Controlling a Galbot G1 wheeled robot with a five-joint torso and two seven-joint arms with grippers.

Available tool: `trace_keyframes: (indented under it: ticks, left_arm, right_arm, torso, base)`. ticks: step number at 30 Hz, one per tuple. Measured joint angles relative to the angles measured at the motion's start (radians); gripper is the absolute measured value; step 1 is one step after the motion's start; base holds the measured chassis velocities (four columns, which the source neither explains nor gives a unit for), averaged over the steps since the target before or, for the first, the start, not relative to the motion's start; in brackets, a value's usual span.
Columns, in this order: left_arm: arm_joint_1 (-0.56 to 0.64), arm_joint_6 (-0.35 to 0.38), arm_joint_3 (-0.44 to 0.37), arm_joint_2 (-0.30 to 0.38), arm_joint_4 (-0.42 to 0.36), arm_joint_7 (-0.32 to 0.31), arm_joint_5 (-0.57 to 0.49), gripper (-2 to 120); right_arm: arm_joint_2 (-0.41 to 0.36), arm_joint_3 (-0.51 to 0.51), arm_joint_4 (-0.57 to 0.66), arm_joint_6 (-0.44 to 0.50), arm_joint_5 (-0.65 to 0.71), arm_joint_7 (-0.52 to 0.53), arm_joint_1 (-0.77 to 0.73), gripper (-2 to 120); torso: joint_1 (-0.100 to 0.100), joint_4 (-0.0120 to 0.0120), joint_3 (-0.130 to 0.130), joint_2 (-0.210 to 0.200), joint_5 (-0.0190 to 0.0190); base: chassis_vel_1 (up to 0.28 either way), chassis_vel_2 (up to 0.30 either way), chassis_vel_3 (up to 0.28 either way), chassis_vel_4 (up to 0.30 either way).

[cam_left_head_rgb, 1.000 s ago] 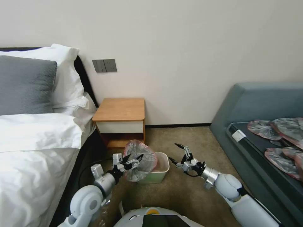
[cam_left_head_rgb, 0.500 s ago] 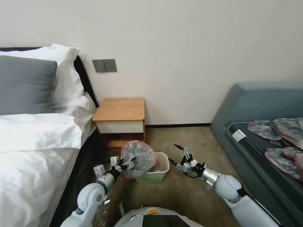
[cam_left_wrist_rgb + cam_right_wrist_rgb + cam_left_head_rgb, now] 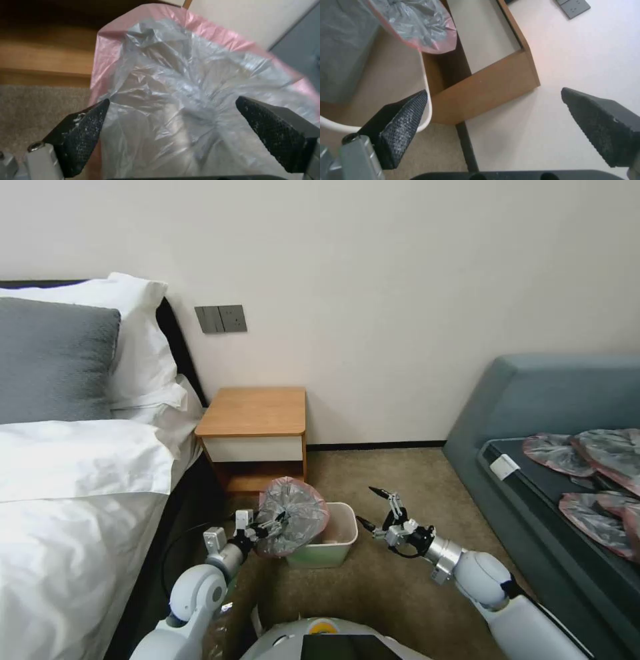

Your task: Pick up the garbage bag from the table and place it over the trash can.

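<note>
Garbage bag (image 3: 291,515) sat crumpled over the left end of the trash can (image 3: 339,540), lower centre of frame, below the nightstand (image 3: 253,412). Left end effector (image 3: 270,528) pressed into the bag with fingers spread, plastic between them. Right end effector (image 3: 375,507) hovered spread wide, released, just right of the can.
</note>
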Motion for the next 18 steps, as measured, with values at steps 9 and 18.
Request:
trace_keyframes:
  ticks: [9, 18]
  left_arm:
    - [-0.001, 0.051, 0.006, -0.01, -0.008, -0.015, 0.056, 96]
    - [-0.011, 0.144, 0.016, -0.023, -0.006, -0.009, 0.103, 99]
  right_arm:
    - [0.006, 0.0, -0.002, 0.004, -0.004, 0.003, -0.003, 100]
    - [0.012, 0.007, 0.003, 0.009, -0.006, 0.005, -0.016, 100]
  torso:
    - [0.0, 0.0, 0.0, 0.0, 0.0001]
    - [0.0, -0.0001, 0.0, 0.0, 0.0]
  base:
    - [0.0, 0.0, 0.0, 0.0]
    - [0.0, 0.0, 0.0, 0.0]
